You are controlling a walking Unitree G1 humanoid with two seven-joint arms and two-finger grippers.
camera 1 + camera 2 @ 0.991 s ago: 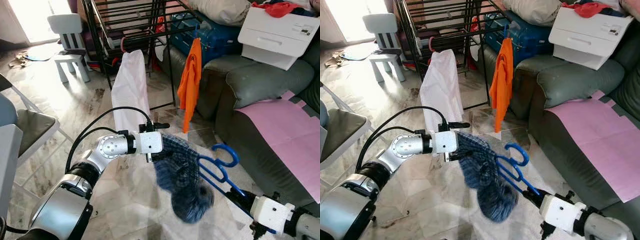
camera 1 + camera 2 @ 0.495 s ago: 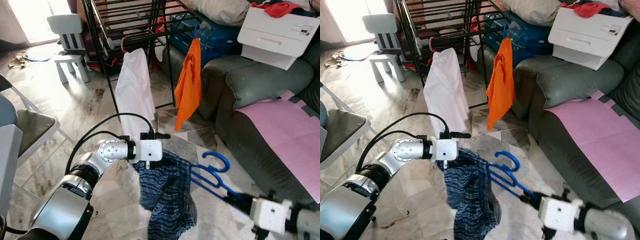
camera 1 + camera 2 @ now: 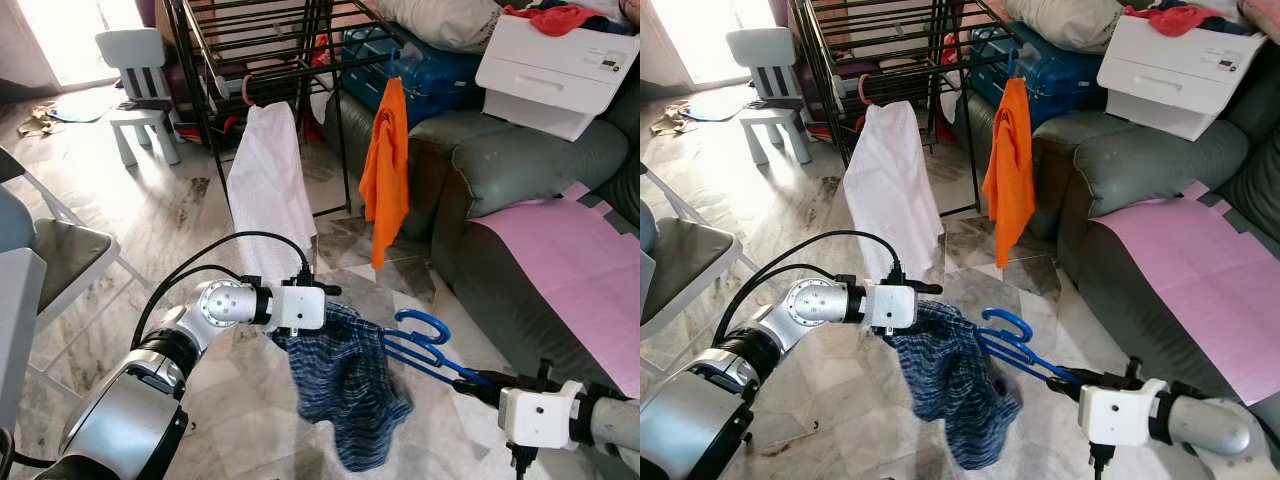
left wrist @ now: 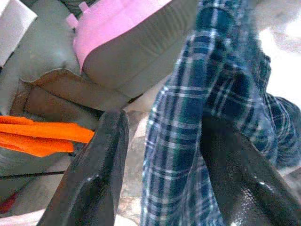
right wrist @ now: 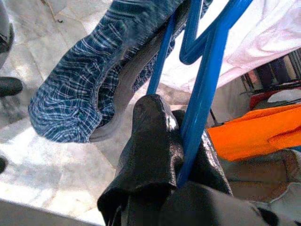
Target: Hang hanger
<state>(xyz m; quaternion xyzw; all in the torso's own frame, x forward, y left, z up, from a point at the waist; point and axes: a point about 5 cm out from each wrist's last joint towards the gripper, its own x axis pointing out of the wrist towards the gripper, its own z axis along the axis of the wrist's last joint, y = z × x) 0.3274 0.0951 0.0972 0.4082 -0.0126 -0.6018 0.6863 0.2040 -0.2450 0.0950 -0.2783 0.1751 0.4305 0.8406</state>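
Observation:
A blue plastic hanger [image 3: 420,335] sticks out low over the floor, its shaft clamped in my right gripper [image 3: 470,385] at the lower right. The right wrist view shows the black fingers [image 5: 150,141] shut around the hanger's blue bar [image 5: 207,84]. A blue plaid garment [image 3: 345,385] hangs partly on the hanger and droops toward the floor. My left gripper [image 3: 330,300] holds the garment's upper edge; the plaid cloth [image 4: 188,141] lies between its fingers [image 4: 99,174].
A black drying rack [image 3: 260,40] stands ahead with a white shirt [image 3: 268,180] and an orange shirt [image 3: 388,170] hung on it. A grey sofa [image 3: 520,170] with a pink cloth [image 3: 570,260] and a white box [image 3: 560,65] runs along the right. A small white chair [image 3: 140,90] stands far left.
The plaid garment has dropped from a bunched swing and now hangs long. The hanger and right gripper have turned flatter. The orange shirt has swung on the rack.

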